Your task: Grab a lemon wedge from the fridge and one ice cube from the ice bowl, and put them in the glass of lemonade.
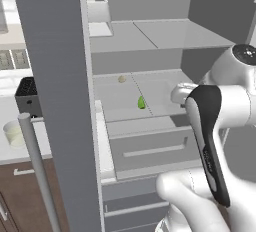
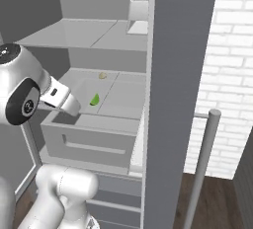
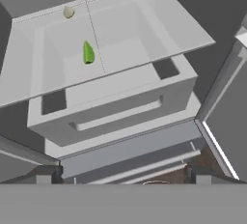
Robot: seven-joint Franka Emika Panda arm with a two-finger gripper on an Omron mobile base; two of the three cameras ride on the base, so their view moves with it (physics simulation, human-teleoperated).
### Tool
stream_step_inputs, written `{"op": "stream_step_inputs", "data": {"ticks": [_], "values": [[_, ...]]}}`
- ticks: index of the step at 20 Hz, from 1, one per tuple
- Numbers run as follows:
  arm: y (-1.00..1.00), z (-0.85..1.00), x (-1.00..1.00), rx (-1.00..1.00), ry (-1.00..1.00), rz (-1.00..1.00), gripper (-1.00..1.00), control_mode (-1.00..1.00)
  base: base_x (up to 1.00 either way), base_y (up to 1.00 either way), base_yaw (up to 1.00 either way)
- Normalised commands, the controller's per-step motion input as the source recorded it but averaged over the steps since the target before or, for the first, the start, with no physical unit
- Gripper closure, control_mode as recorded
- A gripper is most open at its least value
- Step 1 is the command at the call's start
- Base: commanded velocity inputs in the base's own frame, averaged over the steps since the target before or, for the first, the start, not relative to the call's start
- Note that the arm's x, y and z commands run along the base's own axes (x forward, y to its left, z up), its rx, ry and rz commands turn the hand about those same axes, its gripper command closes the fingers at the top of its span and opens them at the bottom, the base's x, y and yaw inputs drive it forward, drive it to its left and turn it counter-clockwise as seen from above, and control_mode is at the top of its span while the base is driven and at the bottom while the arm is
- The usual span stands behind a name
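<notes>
The fridge [image 1: 55, 76] stands with both doors swung open, showing pale grey shelves inside. On the lower glass shelf [image 3: 120, 39] lies the lemon wedge [image 1: 141, 102], a small yellow-green sliver, resting on its own near the middle of the shelf. Farther back on the same shelf, well apart from the wedge, sits a small beige lump [image 1: 122, 79]. Just below the shelf, a grey drawer [image 3: 116, 112] with a horizontal handle is pulled partly out.

The white arm [image 1: 225, 101] reaches in from the fridge's right side, its hand held at about shelf height, in front of the shelf and apart from the wedge. In the hand view, the gripper [image 3: 123, 177] looks down on the shelf and drawer from above; its two dark fingertips [image 3: 44, 175] stand far apart at the bottom edge, released, with nothing between them.

In the left base view, past the left door, a counter [image 1: 12, 151] holds the glass [image 1: 14, 133] of pale lemonade, with a dark toaster [image 1: 26, 96] behind it. The door's long silver handle [image 1: 37, 166] runs down in front of them. A brick wall [image 2: 232, 65] shows beyond the right door.
</notes>
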Motion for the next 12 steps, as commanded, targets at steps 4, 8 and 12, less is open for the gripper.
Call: {"op": "stream_step_inputs", "data": {"ticks": [4, 8, 12], "values": [[0.0, -0.56, 0.45, -0.09, 0.12, 0.0, -1.0, -1.0, 0.0, 0.0, 0.0], [0.11, -0.69, 0.79, -0.02, 0.12, 0.01, -1.0, -1.0, 0.0, 0.0, 0.0], [0.07, -0.38, 0.99, 0.0, 0.1, 0.01, -1.0, -1.0, 0.0, 0.0, 0.0]]}}
